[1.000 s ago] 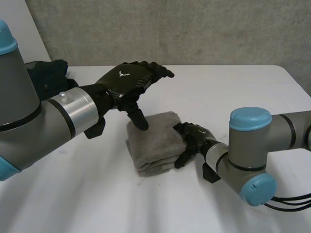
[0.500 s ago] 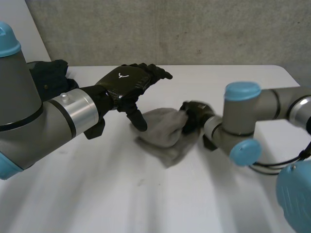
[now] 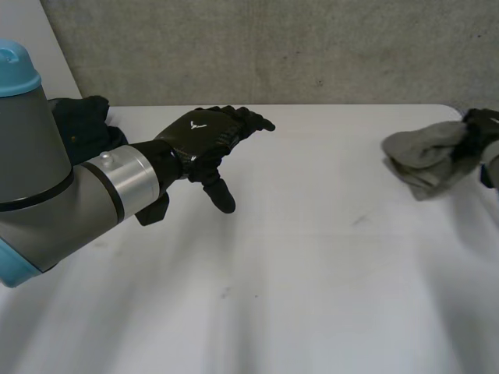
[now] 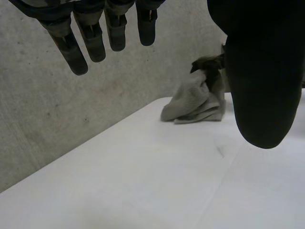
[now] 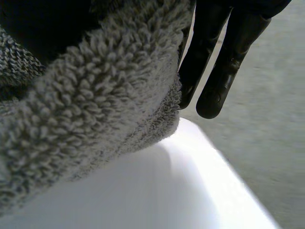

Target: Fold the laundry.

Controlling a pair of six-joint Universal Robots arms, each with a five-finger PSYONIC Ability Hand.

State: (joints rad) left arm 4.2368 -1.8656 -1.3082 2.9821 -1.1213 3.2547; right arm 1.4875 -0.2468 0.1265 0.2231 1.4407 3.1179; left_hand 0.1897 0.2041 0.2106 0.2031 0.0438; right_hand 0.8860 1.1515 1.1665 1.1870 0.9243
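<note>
- A white table (image 3: 296, 273) stands in front of a rough grey wall (image 3: 312, 47).
- The towel (image 3: 425, 156) is grey and fluffy. It is folded into a small, thick bundle and sits far over at the right side of the table.
- The right hand (image 3: 483, 128) holds the towel by its top end. Its fingers (image 5: 224, 62) lie straight along one side of the bundle, and the fluffy cloth is squeezed against the rest of the hand.
- The bottom end of the towel hangs down close to the table. I cannot tell if it touches.
- The left hand (image 3: 204, 134) hovers over the left half of the table, well apart from the towel. Its fingers are straight and spread, its thumb points down, and it holds nothing.
- A dark heap of cloth (image 3: 82, 121) lies at the back left of the table, behind the left arm.
- I think the towel is light and very soft. It is floppy, so it sags where nothing holds it up.
- It cannot break, and its fluffy loops should stop it sliding out of a grip.
- The folded layers could slip apart if only the top one is pinched.
- The best place to grab it is across all the layers, close to the folded edge.
</note>
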